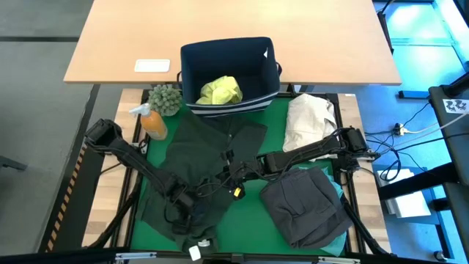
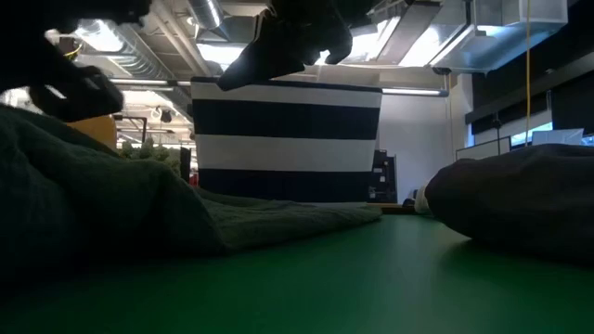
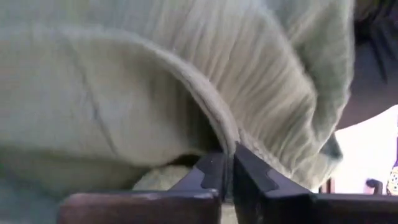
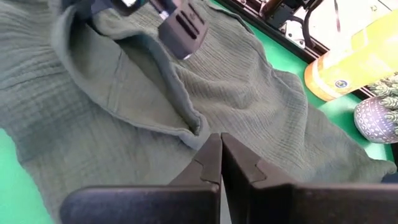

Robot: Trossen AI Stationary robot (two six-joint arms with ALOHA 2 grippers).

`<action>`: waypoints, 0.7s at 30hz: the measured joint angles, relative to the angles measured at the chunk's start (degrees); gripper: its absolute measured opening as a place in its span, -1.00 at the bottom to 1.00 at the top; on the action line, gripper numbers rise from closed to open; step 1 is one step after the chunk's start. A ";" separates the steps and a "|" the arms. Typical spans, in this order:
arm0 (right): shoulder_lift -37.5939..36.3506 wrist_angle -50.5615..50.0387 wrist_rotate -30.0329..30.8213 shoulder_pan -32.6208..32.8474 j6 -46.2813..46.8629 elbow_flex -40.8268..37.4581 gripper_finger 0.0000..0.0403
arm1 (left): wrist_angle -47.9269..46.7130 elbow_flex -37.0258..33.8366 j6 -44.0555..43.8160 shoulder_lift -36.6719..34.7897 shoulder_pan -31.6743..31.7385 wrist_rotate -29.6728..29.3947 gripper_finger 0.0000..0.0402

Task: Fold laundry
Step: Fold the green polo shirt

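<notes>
**Limp olive shirt wants a grip at its hems, not its middle**

The table [image 1: 249, 220], covered in green, carries most of the laundry. The largest piece is the dark olive garment [image 1: 209, 150], spread across the centre-left of the green surface just in front of the navy bin [image 1: 229, 55], with one part draped toward the near-left edge. It is a thin, crinkle-textured weave that lies in soft ridges and folds; it should be light, floppy and quick to slump, so it will likely hold no shape when lifted. Its doubled edges and seams look like the surest places to pinch, since single layers would likely slide or bunch.

To the right lies the charcoal grey garment [image 1: 304, 205], already a compact stack, resting on a turquoise piece [image 1: 338, 192] that peeks out beneath. The yellow-green shirt [image 1: 220, 91] sits crumpled inside the bin.

The left tool [image 3: 228, 169] is low over the near-left part of the olive cloth, fingers pressed together on a rolled hem. The right tool [image 4: 220, 155] is over the garment's middle, fingers pressed together at a fold edge; whether cloth is caught between them I cannot tell.
</notes>
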 joint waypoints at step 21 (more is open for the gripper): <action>0.00 -1.45 0.00 0.00 0.00 -0.02 -0.98 | -11.33 -0.02 -28.52 -5.60 -10.70 -4.77 -0.99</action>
